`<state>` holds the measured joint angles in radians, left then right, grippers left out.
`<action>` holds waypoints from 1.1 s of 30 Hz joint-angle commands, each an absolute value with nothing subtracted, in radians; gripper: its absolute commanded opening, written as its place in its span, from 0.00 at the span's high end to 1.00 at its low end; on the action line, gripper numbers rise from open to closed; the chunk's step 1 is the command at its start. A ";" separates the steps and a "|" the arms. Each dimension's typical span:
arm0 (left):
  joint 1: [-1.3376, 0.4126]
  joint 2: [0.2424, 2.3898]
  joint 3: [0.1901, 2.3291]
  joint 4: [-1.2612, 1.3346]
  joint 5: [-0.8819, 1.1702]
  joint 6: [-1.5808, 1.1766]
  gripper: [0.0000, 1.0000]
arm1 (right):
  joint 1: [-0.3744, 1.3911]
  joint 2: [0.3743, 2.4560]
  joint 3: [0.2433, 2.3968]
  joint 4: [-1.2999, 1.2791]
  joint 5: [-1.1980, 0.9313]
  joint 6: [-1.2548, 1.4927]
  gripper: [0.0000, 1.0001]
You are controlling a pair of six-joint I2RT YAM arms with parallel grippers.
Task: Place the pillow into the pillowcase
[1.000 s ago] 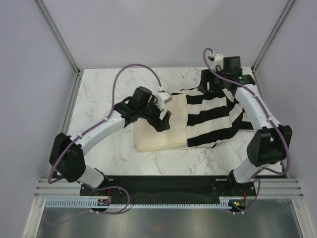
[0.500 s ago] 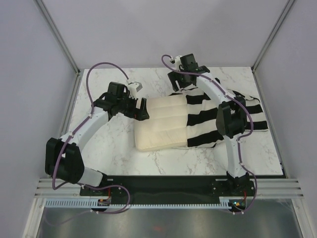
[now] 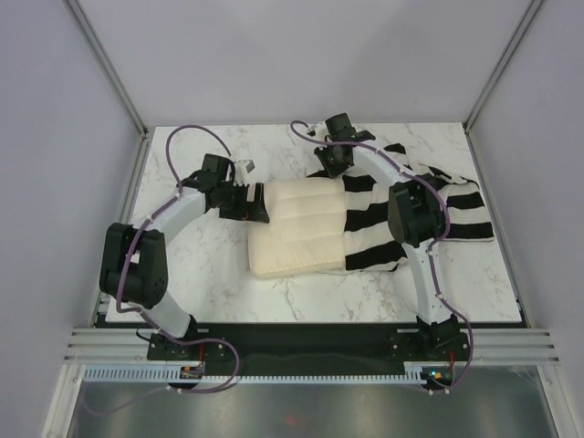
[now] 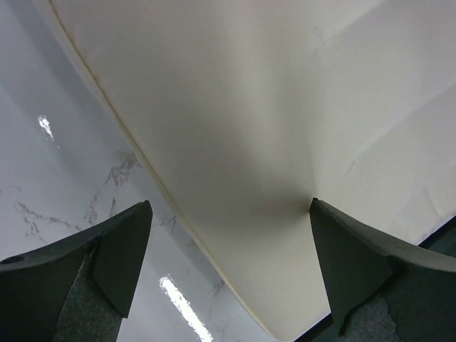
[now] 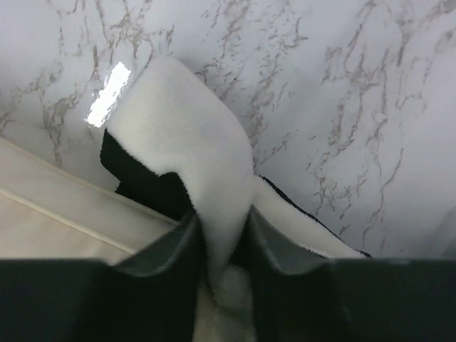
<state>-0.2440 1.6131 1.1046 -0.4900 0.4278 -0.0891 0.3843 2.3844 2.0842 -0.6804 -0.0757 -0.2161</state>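
Observation:
The cream pillow (image 3: 297, 228) lies mid-table, its right end covered by the black-and-white striped pillowcase (image 3: 429, 214). My left gripper (image 3: 254, 203) stands open at the pillow's left edge. In the left wrist view the pillow (image 4: 285, 107) has a corner lying between the spread fingers (image 4: 117, 260) of the left gripper (image 4: 228, 267). My right gripper (image 3: 334, 166) sits at the far edge of the pillowcase's mouth. Seen from the right wrist, the right gripper (image 5: 224, 246) is shut on a white fuzzy fold of the pillowcase (image 5: 189, 157), with the pillow (image 5: 50, 221) just beside it.
The marble table (image 3: 201, 274) is bounded by metal frame posts and grey walls at the back and sides. The rest of the pillowcase spreads toward the right edge (image 3: 474, 228). Purple cables loop above both arms.
My left gripper has drawn back from the pillow's top to its left edge, still open. My right arm came down to the pillowcase's mouth and shut on the fabric.

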 commanded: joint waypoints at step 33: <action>-0.278 1.758 0.893 0.776 1.253 -1.091 0.98 | 0.729 1.881 1.752 -0.043 -0.520 0.695 1.00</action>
